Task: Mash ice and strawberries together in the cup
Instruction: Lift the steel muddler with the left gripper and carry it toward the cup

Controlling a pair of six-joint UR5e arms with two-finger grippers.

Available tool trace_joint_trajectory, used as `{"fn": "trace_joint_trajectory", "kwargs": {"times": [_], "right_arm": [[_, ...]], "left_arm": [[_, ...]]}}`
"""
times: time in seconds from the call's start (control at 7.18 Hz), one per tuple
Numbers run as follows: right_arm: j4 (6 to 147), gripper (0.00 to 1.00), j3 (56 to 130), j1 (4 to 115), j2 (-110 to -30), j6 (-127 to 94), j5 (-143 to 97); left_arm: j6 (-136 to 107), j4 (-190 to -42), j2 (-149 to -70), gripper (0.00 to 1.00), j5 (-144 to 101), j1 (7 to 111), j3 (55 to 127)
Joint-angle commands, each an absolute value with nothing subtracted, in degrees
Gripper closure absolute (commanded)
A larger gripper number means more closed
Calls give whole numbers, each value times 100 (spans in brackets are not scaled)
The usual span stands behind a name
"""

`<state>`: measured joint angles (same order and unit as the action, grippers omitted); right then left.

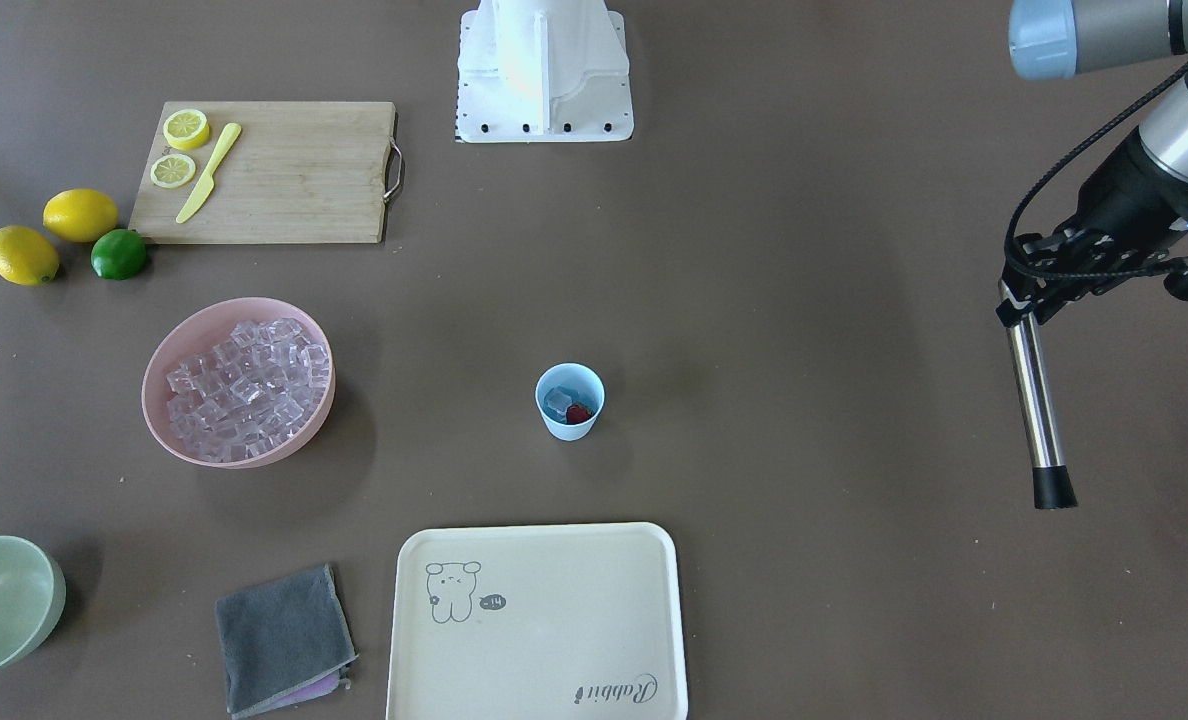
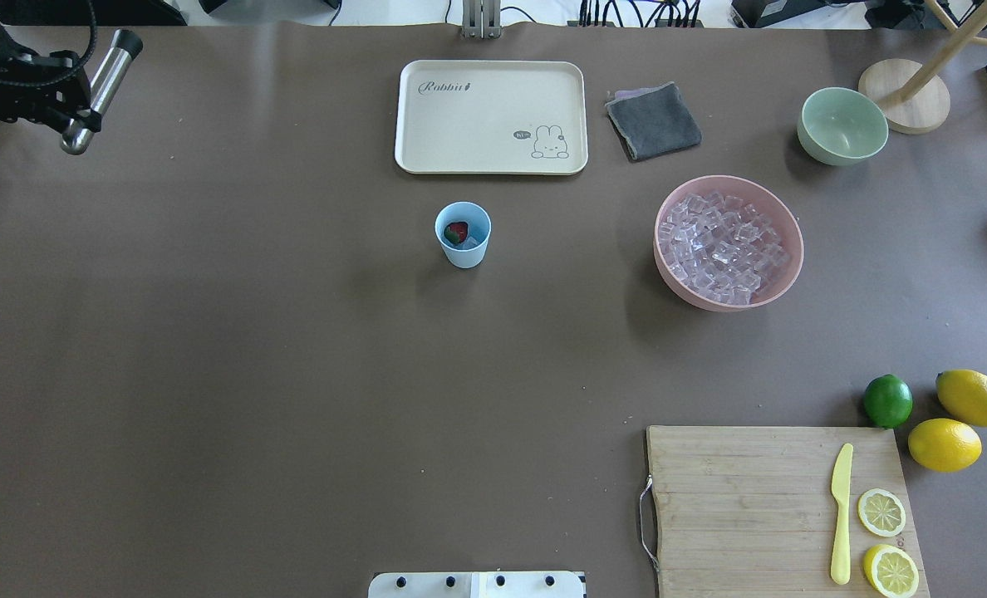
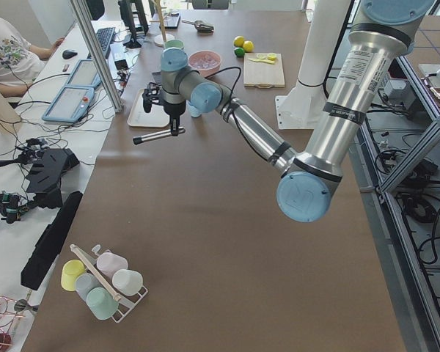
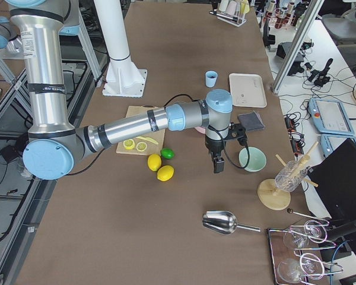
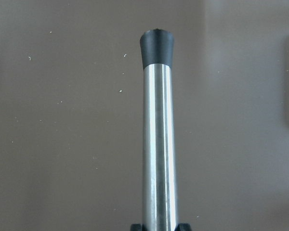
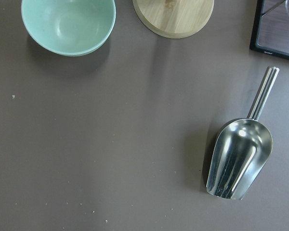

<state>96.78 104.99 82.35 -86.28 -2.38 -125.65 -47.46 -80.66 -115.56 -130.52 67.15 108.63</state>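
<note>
1. Brown tabletop (image 1: 804, 300): the cup (image 1: 570, 420) is set at centre, ice (image 1: 557, 402) and 1 strawberry (image 1: 580, 413) inside; the ice there cannot be counted.
2. 1 steel muddler (image 1: 1037, 410) is clamped in the left gripper (image 1: 1020, 306), held level, well apart from the cup.
3. The right gripper (image 4: 217, 165) is pointed down near 1 green bowl (image 4: 253, 159); its opening cannot be told.

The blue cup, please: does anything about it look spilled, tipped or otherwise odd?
Nothing stands out: the cup stands upright, ice and strawberry inside, no spill on the table around it.
</note>
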Motion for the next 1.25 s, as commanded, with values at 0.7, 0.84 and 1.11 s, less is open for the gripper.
{"fn": "trace_joint_trajectory", "kwargs": {"times": [0.7,0.84,1.11], "right_arm": [[9659,4,10468,8253,-8420,-404,-12533],[9633,4,10442,8253,-8403,-404,-12516],[9624,3,10485,8253,-8393,-500,-12516]], "left_arm": [[-8380,-8846,-12841,100,-14070,5758,10346],[-8654,-9025,-12850,100,-14089,5739,10284],[-9470,-9463,-12841,100,-14369,5678,10187]]}}
